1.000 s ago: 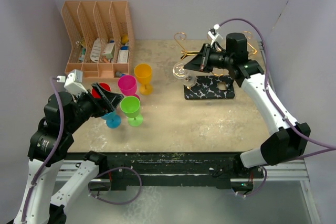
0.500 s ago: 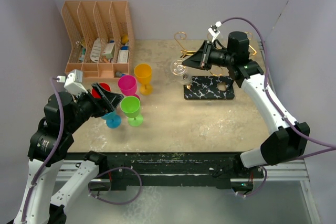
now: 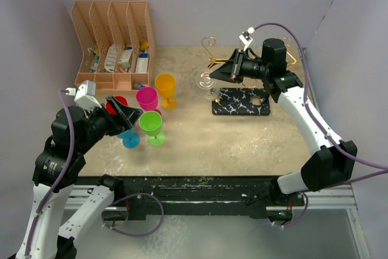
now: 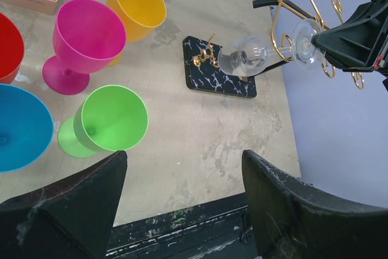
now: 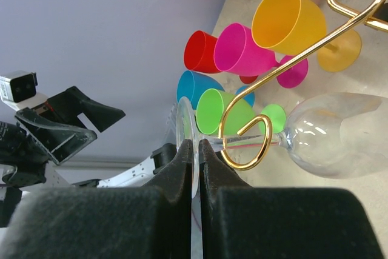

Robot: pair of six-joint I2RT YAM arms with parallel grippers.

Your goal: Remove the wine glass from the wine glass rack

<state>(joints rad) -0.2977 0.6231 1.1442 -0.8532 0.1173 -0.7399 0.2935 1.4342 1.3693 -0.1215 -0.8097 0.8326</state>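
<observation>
The clear wine glass hangs upside down from the wine glass rack, whose gold wire arms rise over a black marbled base. My right gripper is shut on the glass's round foot. In the right wrist view the fingers pinch the foot, the stem runs through the gold spiral hook, and the bowl lies beyond it. My left gripper stays open over the coloured cups, far from the rack. The left wrist view shows the glass and the rack base ahead.
An orange slotted organiser stands at the back left. Yellow, pink, green, red and blue cups cluster at the left. Walls close in behind and on the right.
My right gripper has kept hold of the wine glass, which has barely moved on the rack. The left arm has not moved.
</observation>
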